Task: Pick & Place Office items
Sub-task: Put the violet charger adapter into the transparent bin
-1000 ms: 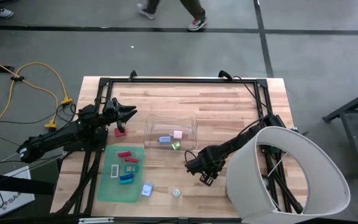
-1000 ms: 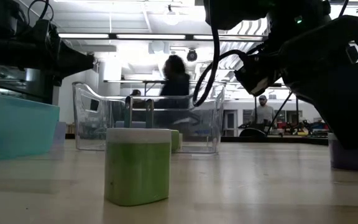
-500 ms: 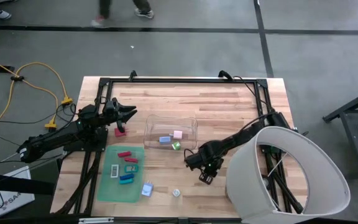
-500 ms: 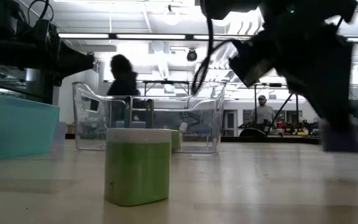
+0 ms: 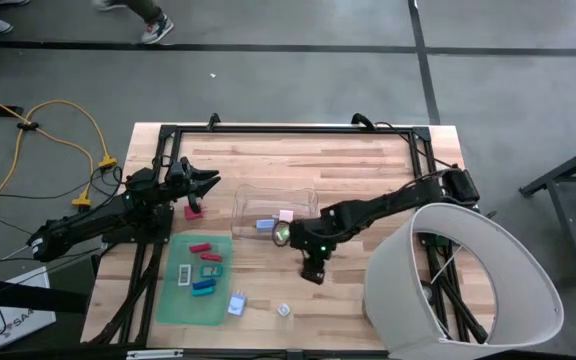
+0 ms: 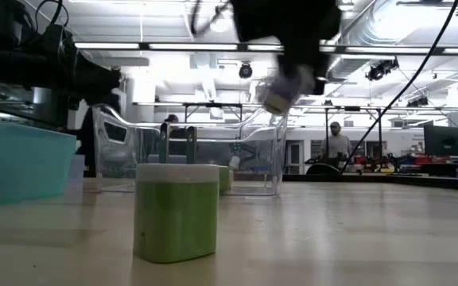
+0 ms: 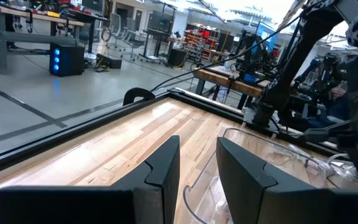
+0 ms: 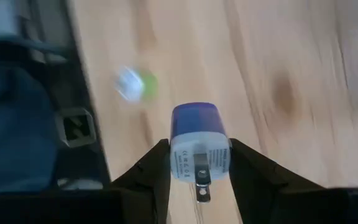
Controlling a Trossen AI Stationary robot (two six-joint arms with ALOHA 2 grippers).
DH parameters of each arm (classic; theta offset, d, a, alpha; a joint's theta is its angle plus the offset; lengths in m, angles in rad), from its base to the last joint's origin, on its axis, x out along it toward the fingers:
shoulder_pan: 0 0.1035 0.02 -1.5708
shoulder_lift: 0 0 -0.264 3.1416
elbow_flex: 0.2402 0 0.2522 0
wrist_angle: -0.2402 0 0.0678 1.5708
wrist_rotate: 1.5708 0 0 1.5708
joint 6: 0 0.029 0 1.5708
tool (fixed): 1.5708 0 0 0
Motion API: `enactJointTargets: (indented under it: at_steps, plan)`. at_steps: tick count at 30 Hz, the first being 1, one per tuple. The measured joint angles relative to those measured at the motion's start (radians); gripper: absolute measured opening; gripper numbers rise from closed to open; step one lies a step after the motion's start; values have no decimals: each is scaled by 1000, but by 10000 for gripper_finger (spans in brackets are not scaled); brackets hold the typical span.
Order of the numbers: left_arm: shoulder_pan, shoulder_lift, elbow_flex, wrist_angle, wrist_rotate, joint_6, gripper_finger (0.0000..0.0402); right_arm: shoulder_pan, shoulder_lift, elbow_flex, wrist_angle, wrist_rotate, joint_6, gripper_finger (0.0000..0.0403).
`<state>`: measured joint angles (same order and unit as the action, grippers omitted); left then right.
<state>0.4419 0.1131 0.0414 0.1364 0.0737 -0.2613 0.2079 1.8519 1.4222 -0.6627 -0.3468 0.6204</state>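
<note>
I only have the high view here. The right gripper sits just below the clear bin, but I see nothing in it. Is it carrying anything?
Observer: Yes. The right wrist view shows the right gripper shut on a small blue and white block, a metal prong on its near face.
Operator: Lifted, or dragging on the wood?
Observer: Lifted. In the low view the block hangs above the table, about level with the clear bin's rim.
Operator: And the left gripper?
Observer: The left wrist view shows the left gripper empty, a narrow gap between its fingers, pointing at the bin.
</note>
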Motion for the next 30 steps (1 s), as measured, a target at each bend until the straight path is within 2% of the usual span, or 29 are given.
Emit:
enactJointTargets:
  at_steps: [6, 9, 19, 24, 30]
  plan:
    - [0, 0, 0, 0, 0, 0, 102, -53, 2, 0, 167, 11, -143, 125]
    - [0, 0, 0, 0, 0, 0, 102, -84, 2, 1, 185, 67, -220, 126]
    - [0, 0, 0, 0, 0, 0, 102, -166, 3, 78, -6, 325, -406, 128]
    - [0, 0, 0, 0, 0, 0, 102, -185, 15, 78, -72, 373, -424, 129]
    - [0, 0, 0, 0, 0, 0, 102, -196, 22, 78, -76, 368, -480, 130]
